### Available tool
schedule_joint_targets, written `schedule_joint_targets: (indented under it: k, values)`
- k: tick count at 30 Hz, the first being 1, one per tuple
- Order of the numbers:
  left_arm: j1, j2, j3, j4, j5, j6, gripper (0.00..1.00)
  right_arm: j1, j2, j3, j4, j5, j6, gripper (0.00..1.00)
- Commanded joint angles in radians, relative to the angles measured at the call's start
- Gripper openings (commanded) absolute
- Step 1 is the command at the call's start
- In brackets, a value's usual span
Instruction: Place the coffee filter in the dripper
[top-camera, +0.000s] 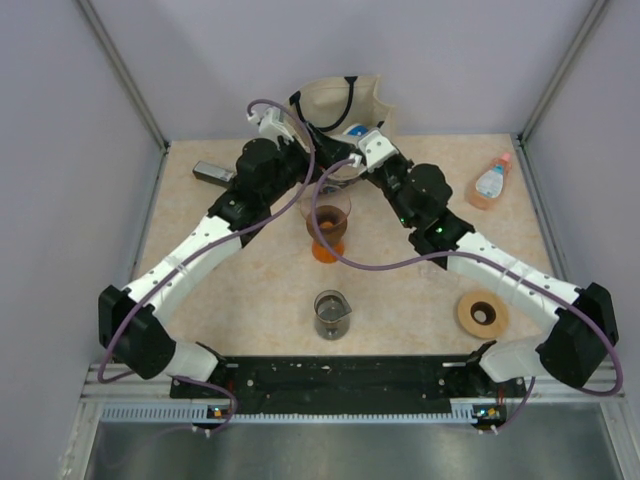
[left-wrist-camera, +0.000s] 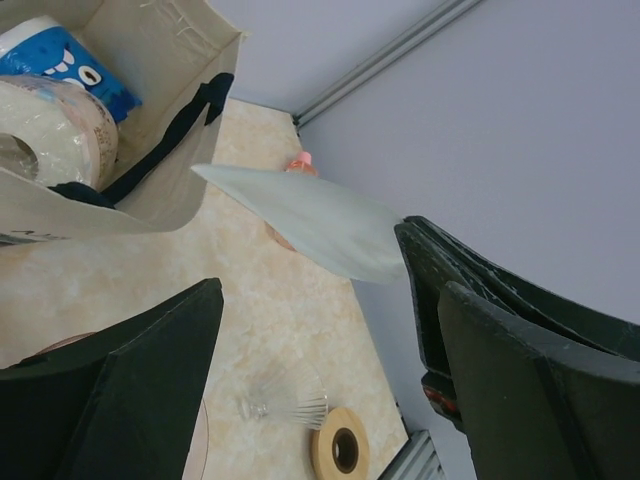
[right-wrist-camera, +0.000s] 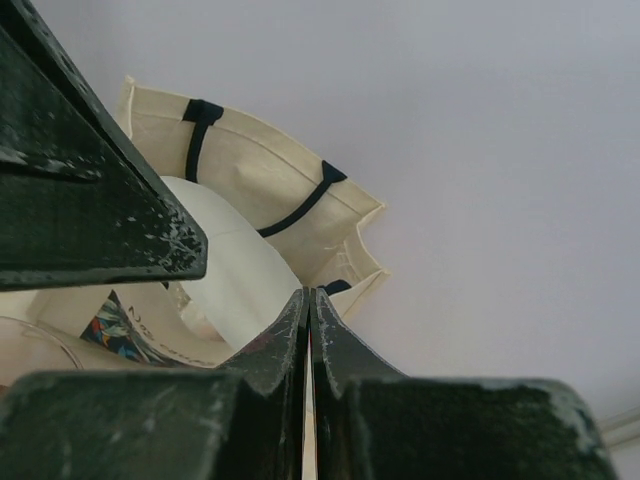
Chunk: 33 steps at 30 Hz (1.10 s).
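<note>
One coffee filter (left-wrist-camera: 300, 215), pinched in R fingers (right-wrist-camera: 278, 352) near bag (top-camera: 345, 100) at table (top-camera: 250, 290) far edge; L fingers (left-wrist-camera: 130, 400) spread wide around it.

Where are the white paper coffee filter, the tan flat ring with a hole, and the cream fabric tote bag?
White paper coffee filter (left-wrist-camera: 300, 215), left wrist view, middle of sheet.
Tan flat ring (top-camera: 466, 316), top external view, face left of hole.
Cream fabric tote bag (top-camera: 322, 100), top external view, fabric wall.
</note>
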<state>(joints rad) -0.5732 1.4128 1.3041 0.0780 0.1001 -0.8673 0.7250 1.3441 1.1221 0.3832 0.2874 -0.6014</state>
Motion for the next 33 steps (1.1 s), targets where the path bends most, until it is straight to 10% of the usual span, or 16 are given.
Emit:
schedule_joint_targets:
  k: [1,25,33]
  values:
    - [-0.019,0.012,0.047,0.026,-0.051,-0.021,0.93,0.034,-0.002,0.053,0.069,0.025,0.037,0.00]
    - [-0.037,0.083,0.054,0.071,-0.146,-0.124,0.61,0.083,0.007,0.042,0.091,0.016,0.035,0.00]
    - [-0.037,0.075,0.083,0.000,-0.203,-0.121,0.10,0.088,-0.008,0.024,0.076,0.041,0.071,0.00]
